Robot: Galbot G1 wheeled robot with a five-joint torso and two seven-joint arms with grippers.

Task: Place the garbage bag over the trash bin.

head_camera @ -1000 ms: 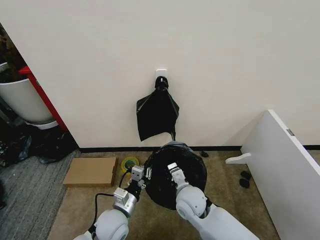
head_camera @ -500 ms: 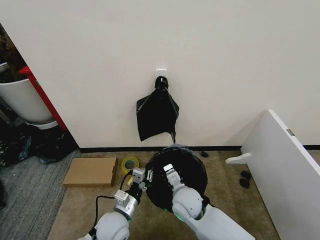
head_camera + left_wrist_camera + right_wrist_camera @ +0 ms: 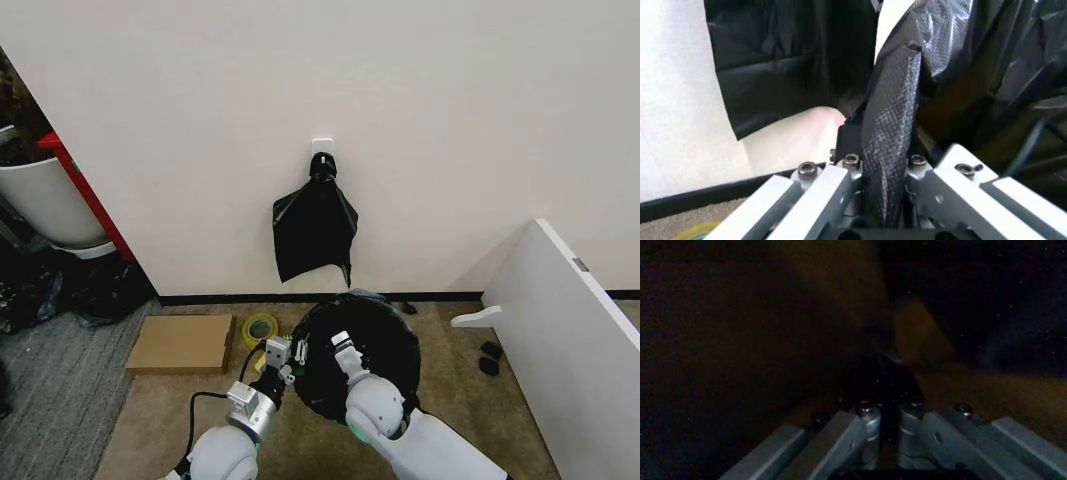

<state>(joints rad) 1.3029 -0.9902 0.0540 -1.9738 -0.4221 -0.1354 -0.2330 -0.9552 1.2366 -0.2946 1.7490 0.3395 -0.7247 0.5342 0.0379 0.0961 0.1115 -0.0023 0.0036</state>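
Black glossy plastic covers the round trash bin (image 3: 357,352) just ahead of both arms: the garbage bag (image 3: 375,340) lines its mouth and hides the walls, so none of the cream bucket can be made out. The left hand (image 3: 281,352) sits at the bin's near-left edge; in the left wrist view its fingers (image 3: 890,135) are pressed together on a fold of the bag film. The right hand (image 3: 342,348) is just beside it, reaching over the rim into the bag's dark hollow; the right wrist view is very dim and its fingers (image 3: 870,427) look drawn close together, though whether they pinch film is hard to tell. The bin stands upright on the carpet, mouth up. Beyond the left hand lie a yellow tape roll (image 3: 259,328) and a flat cardboard box (image 3: 182,342). Past both hands, on the wall, a bundle of spare black bags (image 3: 313,228) hangs from a white hook (image 3: 322,150), pinched at top.
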